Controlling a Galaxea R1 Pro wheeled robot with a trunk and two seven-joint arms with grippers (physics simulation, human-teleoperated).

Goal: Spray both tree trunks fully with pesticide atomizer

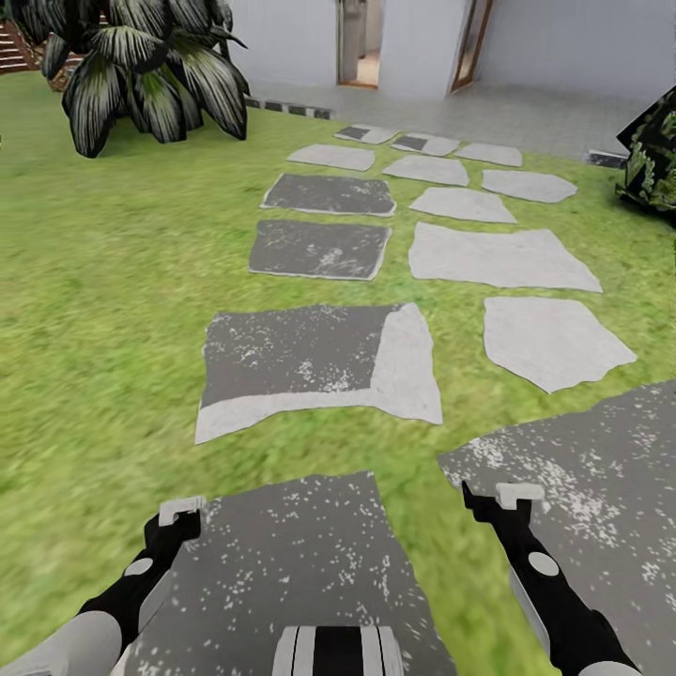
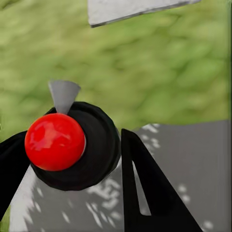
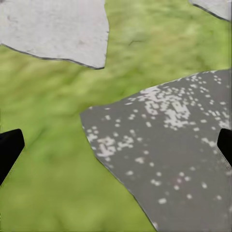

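In the left wrist view a small round dark thing with a red ball and a pale grey cone, the pesticide atomizer point(image 2: 72, 145), sits between my left gripper's point(image 2: 75, 140) black fingers point(image 2: 145, 193), which press on both its sides. The left gripper point(image 1: 174, 521) hangs low over a dark speckled stepping stone point(image 1: 282, 573). My right gripper point(image 1: 498, 498) is open over the edge of another dark stone point(image 3: 169, 154), with nothing between its spread fingers point(image 3: 9, 147). The thick-trunked trees are out of view. Green lawn point(image 1: 103, 282) surrounds the stones.
Grey stepping stones point(image 1: 507, 258) lead ahead to a white house point(image 1: 413, 47) with an open doorway point(image 1: 361, 42). A black-leaved plant point(image 1: 150, 75) stands at the far left. Another dark leafy plant point(image 1: 652, 160) is at the right edge.
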